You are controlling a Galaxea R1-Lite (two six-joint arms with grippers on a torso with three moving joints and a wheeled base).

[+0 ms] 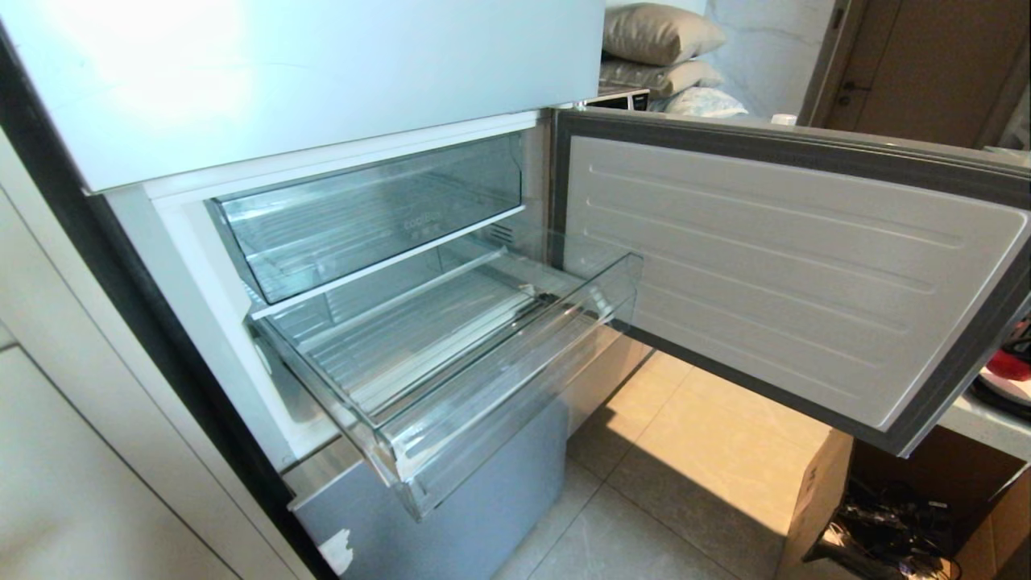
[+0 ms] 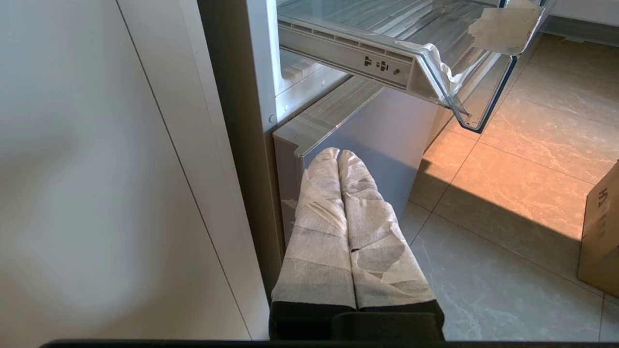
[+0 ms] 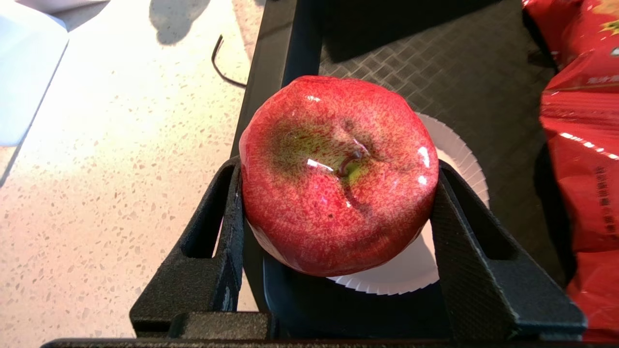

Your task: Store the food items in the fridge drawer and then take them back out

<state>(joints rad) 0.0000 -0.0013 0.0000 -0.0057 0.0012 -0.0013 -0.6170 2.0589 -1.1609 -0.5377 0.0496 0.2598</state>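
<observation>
Fridge door (image 1: 773, 282) swung wide open, ribbed inner liner facing out. Fridge drawer (image 1: 451, 362) pulled out, long axis across the fridge front, thick front lip toward the floor tiles; nothing lying on its ribbed floor. Upper clear bin (image 1: 362, 213) pushed in above it, faint lettering on front, reads approx "cool..." – rest unreadable.

Left end effector (image 2: 338, 154): fingers wrapped in pale tape, pressed together, holding nothing. Points at the grey lower panel (image 2: 367, 130); drawer corner above and beyond the tips, cardboard box (image 2: 599, 232) well apart on the floor.

Right end effector (image 3: 338, 193): black fingers pinching the red apple (image 3: 338, 174), one finger on each flank. Apple stem end faces the wrist cam, stem axis roughly along the view line; no long axis, near round. White fluted paper plate (image 3: 454, 159) under and beyond apple; contact w/ plate can't tell. Plate sits on a black tray (image 3: 435, 63) w/ diamond-pattern mat. Red snack bag (image 3: 585, 125) beside one finger, small print unreadable. Speckled table (image 3: 121, 169) on the other side.
</observation>
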